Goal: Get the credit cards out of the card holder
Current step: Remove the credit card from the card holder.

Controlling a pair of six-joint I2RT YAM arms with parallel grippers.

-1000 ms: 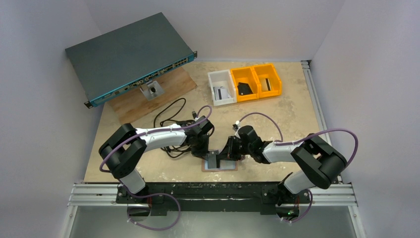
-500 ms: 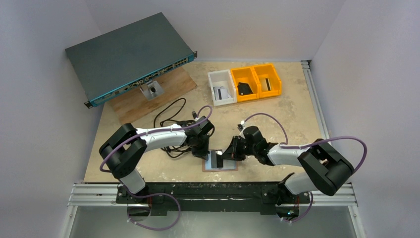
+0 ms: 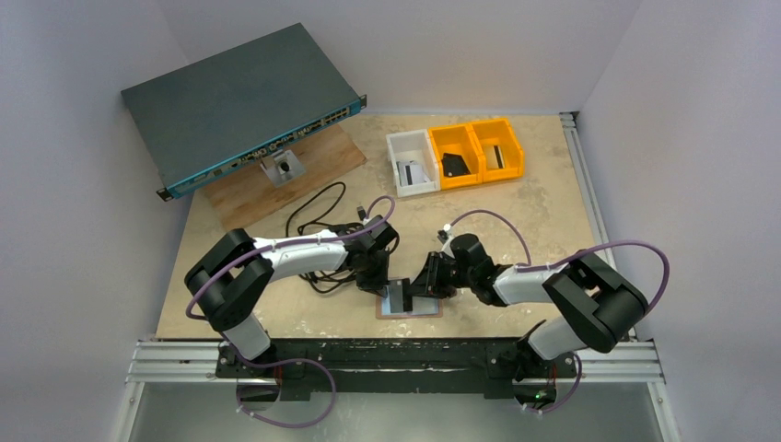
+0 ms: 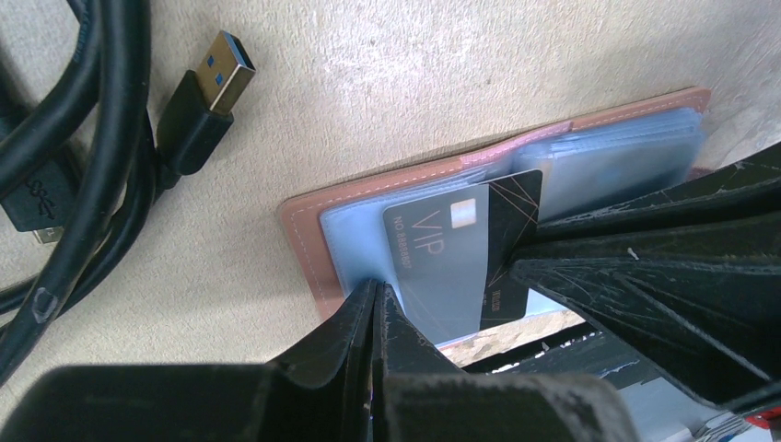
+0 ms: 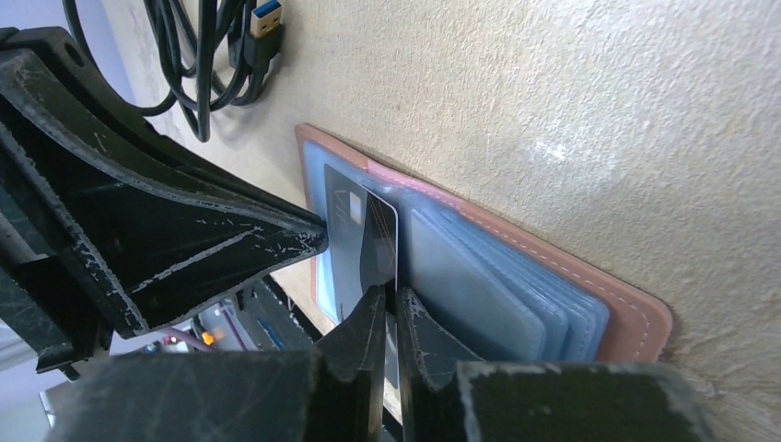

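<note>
Pale walls enclose a beige, mottled table (image 3: 543, 198). At its far left a network switch (image 3: 235, 106) rests on a wooden board (image 3: 304, 166); three bins (image 3: 454, 155) stand far centre. The open card holder (image 3: 424, 309) lies near the front edge, beside black cables (image 4: 83, 157). Right gripper (image 5: 388, 308), narrow, pinches a dark credit card (image 4: 465, 262) above its pockets. Left gripper (image 4: 373, 299), fingers together, pins a pocket's corner.

Beige counter (image 3: 543, 198): open card holder (image 3: 410, 304) near front edge, black cable (image 3: 318, 207) beside it, wooden board (image 3: 276, 175) back-left, three bins (image 3: 454, 155) at back.
</note>
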